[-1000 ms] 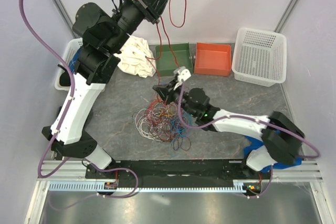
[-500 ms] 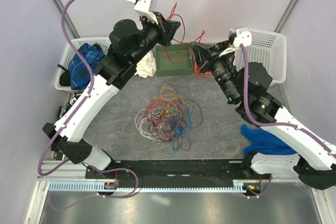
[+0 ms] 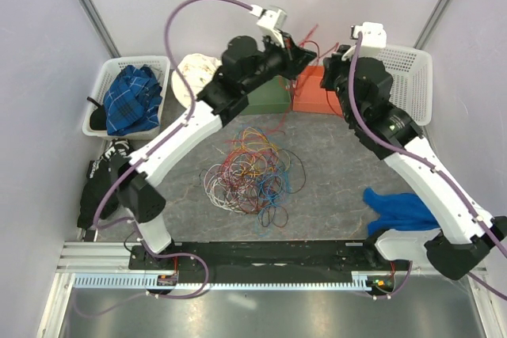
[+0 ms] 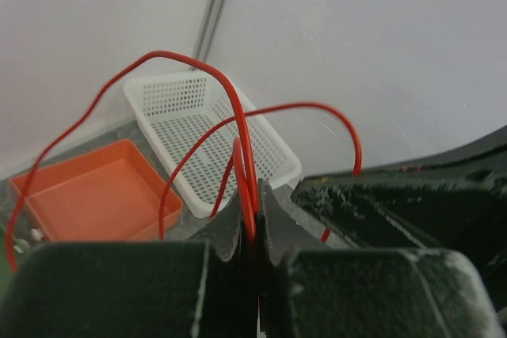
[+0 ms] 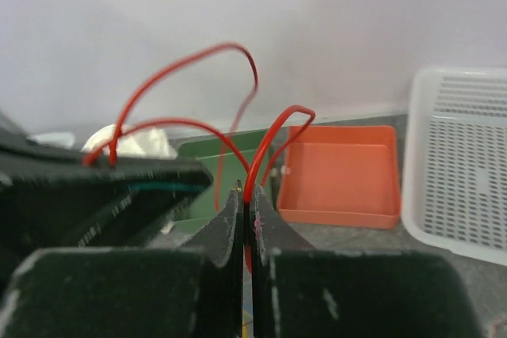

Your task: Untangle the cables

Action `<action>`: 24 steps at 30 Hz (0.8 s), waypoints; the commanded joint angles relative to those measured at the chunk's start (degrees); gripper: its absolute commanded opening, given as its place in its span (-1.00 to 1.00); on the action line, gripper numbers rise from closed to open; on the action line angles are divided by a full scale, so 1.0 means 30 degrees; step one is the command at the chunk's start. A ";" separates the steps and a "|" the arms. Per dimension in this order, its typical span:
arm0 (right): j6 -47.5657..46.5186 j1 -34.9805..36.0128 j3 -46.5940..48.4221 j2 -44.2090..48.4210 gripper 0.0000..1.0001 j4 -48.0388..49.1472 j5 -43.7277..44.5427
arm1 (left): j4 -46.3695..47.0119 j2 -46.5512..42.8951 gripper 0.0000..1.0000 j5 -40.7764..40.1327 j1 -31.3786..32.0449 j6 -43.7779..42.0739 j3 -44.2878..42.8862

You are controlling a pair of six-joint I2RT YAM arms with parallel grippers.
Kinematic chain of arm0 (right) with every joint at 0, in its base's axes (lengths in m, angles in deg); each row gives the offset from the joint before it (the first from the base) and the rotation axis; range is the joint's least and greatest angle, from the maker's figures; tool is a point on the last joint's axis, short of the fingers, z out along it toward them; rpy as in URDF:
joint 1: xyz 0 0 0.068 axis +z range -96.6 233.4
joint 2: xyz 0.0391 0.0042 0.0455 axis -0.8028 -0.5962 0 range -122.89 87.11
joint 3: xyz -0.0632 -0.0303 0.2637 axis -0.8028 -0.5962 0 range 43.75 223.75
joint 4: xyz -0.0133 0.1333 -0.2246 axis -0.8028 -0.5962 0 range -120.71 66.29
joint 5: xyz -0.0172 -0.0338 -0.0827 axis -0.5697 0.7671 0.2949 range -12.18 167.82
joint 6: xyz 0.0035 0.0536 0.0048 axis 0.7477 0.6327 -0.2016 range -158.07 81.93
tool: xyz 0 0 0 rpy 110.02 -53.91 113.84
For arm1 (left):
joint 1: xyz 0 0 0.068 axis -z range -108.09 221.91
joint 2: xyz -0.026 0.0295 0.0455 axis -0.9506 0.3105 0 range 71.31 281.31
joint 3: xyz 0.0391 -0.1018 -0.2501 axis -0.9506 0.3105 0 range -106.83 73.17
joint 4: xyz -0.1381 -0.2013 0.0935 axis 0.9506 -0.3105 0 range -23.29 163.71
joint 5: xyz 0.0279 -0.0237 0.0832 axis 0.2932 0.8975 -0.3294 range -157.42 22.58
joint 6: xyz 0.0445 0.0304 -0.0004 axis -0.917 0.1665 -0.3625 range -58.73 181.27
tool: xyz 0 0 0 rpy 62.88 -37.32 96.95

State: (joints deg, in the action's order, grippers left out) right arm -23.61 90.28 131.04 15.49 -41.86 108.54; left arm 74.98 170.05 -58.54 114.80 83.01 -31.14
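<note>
A tangled pile of thin cables (image 3: 249,176) in red, orange, yellow, blue, green and white lies mid-table. One red cable (image 3: 310,40) is lifted clear of it at the back. My left gripper (image 3: 305,53) is shut on this red cable (image 4: 238,108), which loops up from the closed fingertips (image 4: 253,195). My right gripper (image 3: 333,65) is shut on the same red cable (image 5: 273,136), a strand pinched at its tips (image 5: 247,199). The two grippers hang close together above the trays, the left one's black body (image 5: 95,187) showing in the right wrist view.
A green tray (image 3: 269,96), an orange tray (image 3: 313,96) and a white mesh basket (image 3: 412,85) line the back. A left basket (image 3: 99,85) holds a blue plaid cloth. A white cloth (image 3: 194,73) lies beside it; a blue cloth (image 3: 404,207) lies near the right arm.
The left arm swung right with the red cable. The right gripper rose from the pile to the back. Both now meet above the trays.
</note>
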 commanded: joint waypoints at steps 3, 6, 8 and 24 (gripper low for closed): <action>0.2676 -0.3763 0.0553 -0.1145 -1.00 0.0599 -0.0834 | 0.2500 0.3294 -0.97 0.1722 0.0233 0.1425 -0.3047; 0.4054 -0.6166 0.0554 -0.1760 -1.00 0.1361 -0.1245 | 0.3524 0.5076 -0.96 0.2922 0.0292 0.1952 -0.4979; 0.4989 -0.7719 0.0261 -0.2084 -1.00 0.2385 -0.1245 | 0.4112 0.6076 -0.96 0.3452 0.0379 0.2450 -0.6766; 0.7982 -1.3260 -0.3664 -0.3489 -1.00 1.1147 0.2269 | 1.1702 1.4283 -0.97 0.3949 0.1024 0.5438 -1.5093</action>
State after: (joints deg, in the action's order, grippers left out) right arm -2.08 51.47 121.77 7.21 -15.30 110.53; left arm 104.29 210.07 -47.63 116.57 96.21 -73.92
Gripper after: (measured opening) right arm 0.020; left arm 0.053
